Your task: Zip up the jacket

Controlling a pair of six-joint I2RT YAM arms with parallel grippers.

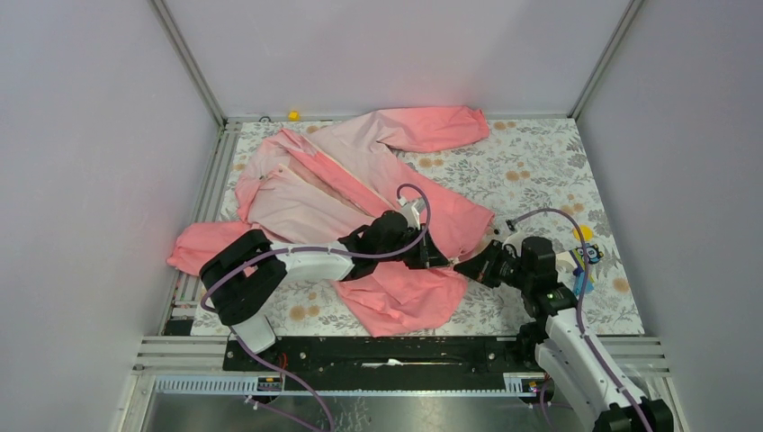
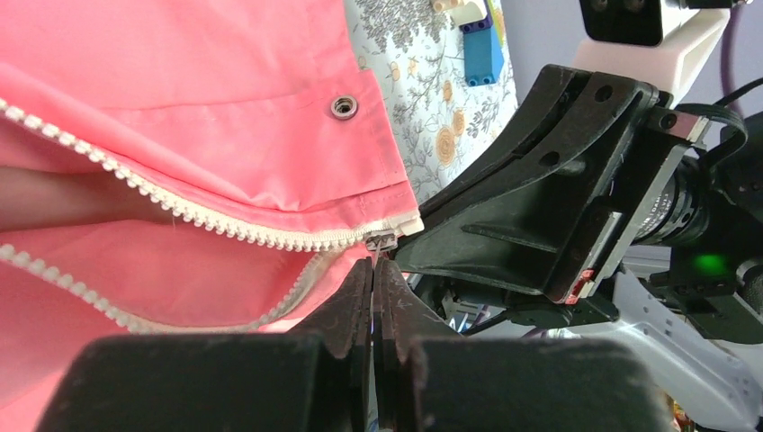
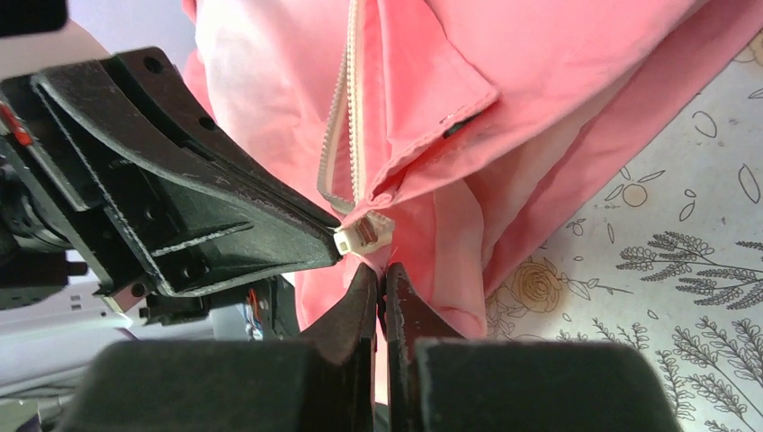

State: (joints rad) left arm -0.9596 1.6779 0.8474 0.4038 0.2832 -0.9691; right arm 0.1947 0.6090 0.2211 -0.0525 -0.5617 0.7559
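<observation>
From above, the jacket point(image 1: 360, 180) sprawls from the desk's far-left corner toward its near edge. Left wrist view: left gripper point(image 2: 373, 270) pinched shut on the zipper pull point(image 2: 381, 241), teeth point(image 2: 180, 211) unjoined beyond. Right wrist view: right gripper point(image 3: 379, 274) closed, apparently on the hem point(image 3: 432, 256); zipping looks barely started, so draw the pull up against that anchor.

jacket point(image 1: 360, 184): thin, pale pink at collar, coral at hem and sleeves | pose: crumpled flat, front open; sleeves splayed | zipper point(image 2: 225, 231): whitish teeth apart; small dark slider point(image 2: 381, 241) at hem end
</observation>
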